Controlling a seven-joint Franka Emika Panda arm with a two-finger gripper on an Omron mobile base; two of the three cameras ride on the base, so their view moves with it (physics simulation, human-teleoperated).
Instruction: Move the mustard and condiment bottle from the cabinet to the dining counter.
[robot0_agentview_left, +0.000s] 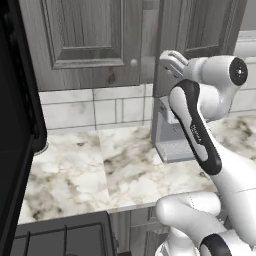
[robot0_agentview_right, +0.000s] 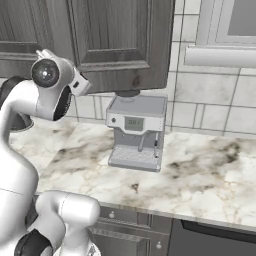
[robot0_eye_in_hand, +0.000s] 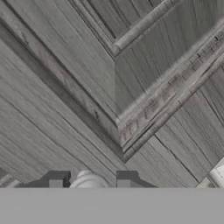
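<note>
Hand view — the jaws (robot0_eye_in_hand: 90, 180) sit at the lower edge, two dark finger tips (robot0_eye_in_hand: 56, 178) parted, with a small round pale knob (robot0_eye_in_hand: 89, 179) in the gap between them. Whether the tips actually touch the knob cannot be told; they bracket it closely on both sides but are not pressed together.

Cabinet (robot0_eye_in_hand: 109, 87) — grey wood-grain, directly ahead of the jaws and very near; its raised-panel moulding runs diagonally across this view. The knob between the jaws belongs to this door.

Left base view — the arm reaches up to the cabinet door (robot0_agentview_left: 200, 25) above the marble worktop (robot0_agentview_left: 125, 165); the hand lies against the door's left edge, fingers hidden behind the wrist. A second cabinet door with its own knob (robot0_agentview_left: 133, 63) hangs off to the left of the hand.

Right base view — grey coffee machine (robot0_agentview_right: 136, 131) on the worktop, below and to the right of the hand, well apart from the jaws. Tiled backsplash (robot0_agentview_right: 210, 107) behind it.
</note>
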